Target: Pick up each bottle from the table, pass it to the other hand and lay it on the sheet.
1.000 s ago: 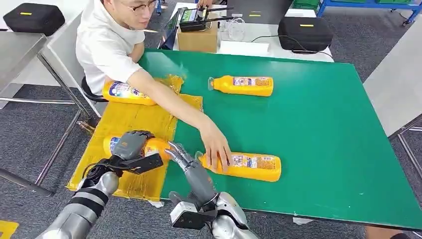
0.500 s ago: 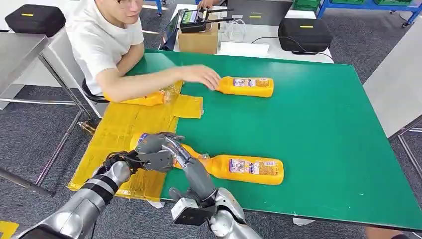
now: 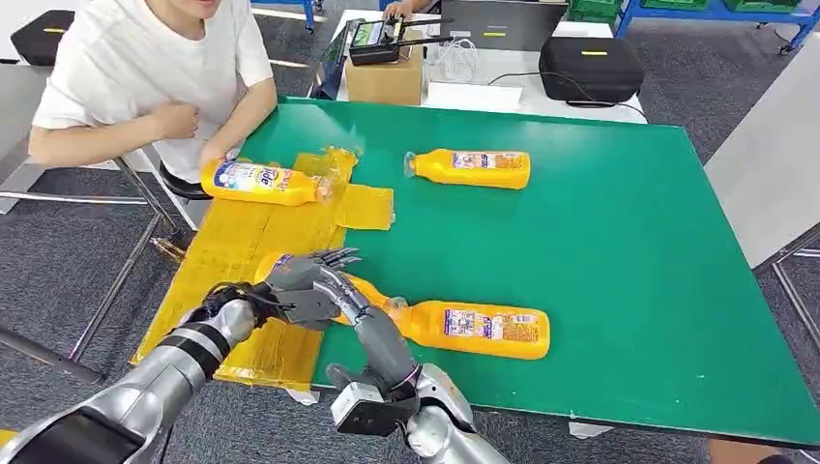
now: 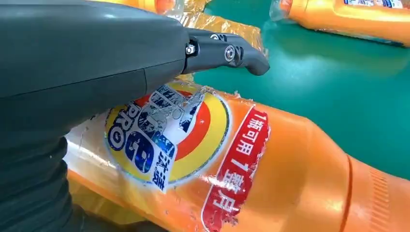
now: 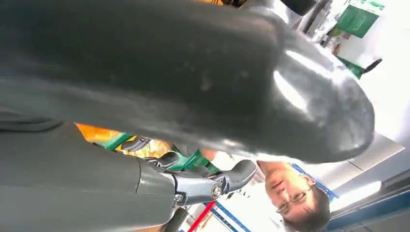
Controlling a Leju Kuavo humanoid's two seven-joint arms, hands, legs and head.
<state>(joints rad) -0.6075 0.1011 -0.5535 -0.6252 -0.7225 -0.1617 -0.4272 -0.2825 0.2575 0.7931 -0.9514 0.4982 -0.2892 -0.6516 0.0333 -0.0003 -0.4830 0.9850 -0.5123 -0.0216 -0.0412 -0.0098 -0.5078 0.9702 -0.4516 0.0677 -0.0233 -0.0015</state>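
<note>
1. Four orange bottles are in view, all lying on their sides.
2. The bottle under the left hand lies at the near edge of the yellow sheet (image 3: 242,242), its long axis running from the robot's left to right, neck toward the green table (image 3: 629,242).
3. The left hand (image 3: 300,290) rests over this bottle's body; the left wrist view shows the thumb (image 4: 227,50) raised off the label. Whether the fingers actually grip cannot be told.
4. The right hand (image 3: 353,304) is open, well above the table; it holds nothing.
5. The near bottle (image 3: 474,331) lies on the table, cap toward the robot's left, just beside the neck of the bottle under the left hand.
6. The far bottle (image 3: 472,167) lies likewise, cap toward the left.
7. The fourth bottle (image 3: 261,182) lies at the sheet's far end, cap toward the table, under a person's hand (image 3: 215,155).
</note>
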